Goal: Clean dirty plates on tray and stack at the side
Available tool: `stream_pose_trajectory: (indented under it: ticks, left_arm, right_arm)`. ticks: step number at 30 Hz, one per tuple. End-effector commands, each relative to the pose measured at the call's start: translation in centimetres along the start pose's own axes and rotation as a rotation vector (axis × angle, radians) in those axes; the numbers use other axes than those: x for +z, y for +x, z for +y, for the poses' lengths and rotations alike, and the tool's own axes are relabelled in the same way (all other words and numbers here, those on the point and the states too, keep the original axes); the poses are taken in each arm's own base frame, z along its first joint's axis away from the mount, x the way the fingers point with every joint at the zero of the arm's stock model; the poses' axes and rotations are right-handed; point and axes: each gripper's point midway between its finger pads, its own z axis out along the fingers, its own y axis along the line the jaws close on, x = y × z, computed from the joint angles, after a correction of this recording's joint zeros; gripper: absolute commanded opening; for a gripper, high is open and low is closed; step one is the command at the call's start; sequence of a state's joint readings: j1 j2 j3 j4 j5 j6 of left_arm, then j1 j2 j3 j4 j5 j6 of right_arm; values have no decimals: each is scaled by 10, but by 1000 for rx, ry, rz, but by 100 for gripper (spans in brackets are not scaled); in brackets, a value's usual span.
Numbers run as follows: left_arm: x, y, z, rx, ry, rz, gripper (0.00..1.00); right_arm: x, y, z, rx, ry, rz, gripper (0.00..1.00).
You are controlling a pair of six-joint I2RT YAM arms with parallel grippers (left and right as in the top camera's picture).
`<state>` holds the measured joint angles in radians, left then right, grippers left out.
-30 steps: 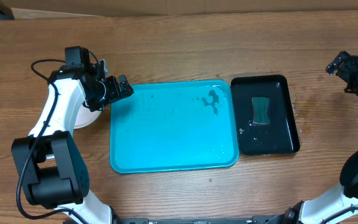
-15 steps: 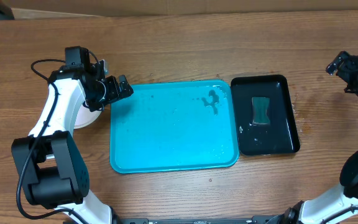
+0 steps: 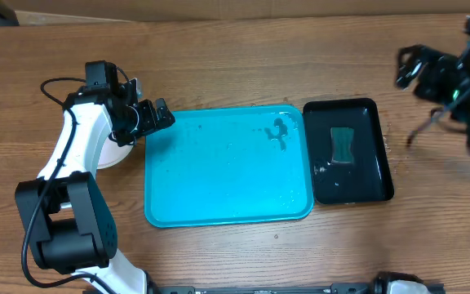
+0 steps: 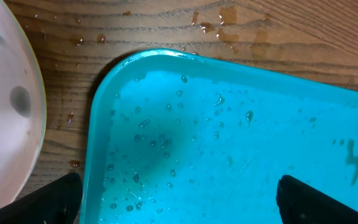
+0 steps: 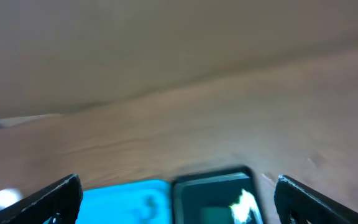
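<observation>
The turquoise tray [image 3: 227, 167] lies mid-table, wet, with a dark smear near its far right corner and no plates on it. A white plate [image 3: 107, 153] rests on the wood left of the tray, partly under my left arm. It shows in the left wrist view as the white plate [image 4: 5, 112] with a small dark spot. My left gripper [image 3: 149, 118] hovers open over the tray's far left corner [image 4: 114, 68], holding nothing. My right gripper [image 3: 410, 69], blurred, is open and empty beyond the black tray, with the tray [image 5: 126, 199] in its blurred view.
A glossy black tray [image 3: 378, 163] sits against the turquoise tray's right side, holding a dark green sponge [image 3: 343, 145] and some water. Water drops lie on the wood by the tray's far left corner. A cardboard edge runs along the table's far side.
My right arm has swung in from the right edge towards the black tray and is blurred. The left arm, the tray and the white plate have not moved.
</observation>
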<state>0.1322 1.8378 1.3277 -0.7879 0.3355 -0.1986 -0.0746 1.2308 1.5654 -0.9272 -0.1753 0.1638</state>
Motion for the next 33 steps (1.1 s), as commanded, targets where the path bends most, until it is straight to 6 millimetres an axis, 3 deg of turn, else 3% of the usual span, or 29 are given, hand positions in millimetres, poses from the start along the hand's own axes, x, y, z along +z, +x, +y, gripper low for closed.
stream_pose_trajectory:
  ticks: [1, 3, 6, 10, 13, 21, 33]
  left_arm:
    - [3, 1, 1, 23, -7, 5, 100]
    - [3, 1, 1, 23, -7, 4, 100]
    - [3, 1, 2, 23, -7, 4, 100]
    - [3, 1, 1, 23, -7, 4, 100]
    - [3, 1, 1, 23, -7, 4, 100]
    - [3, 1, 1, 23, -7, 4, 100]
    - [3, 1, 1, 23, -7, 4, 100]
  right_arm:
    - [-57, 1, 65, -94, -172, -93, 100]
    - [-91, -5, 81, -173, -218, -185, 100]
    - [-142, -13, 87, -205, -259, -323, 100]
    - [-180, -13, 80, -212, -270, -474, 100]
    - [-193, -2, 71, -215, -270, -585, 100]
    - [-186, 50, 49, -245, -306, -840, 100]
    - [-129, 110, 20, -265, -314, -998, 100]
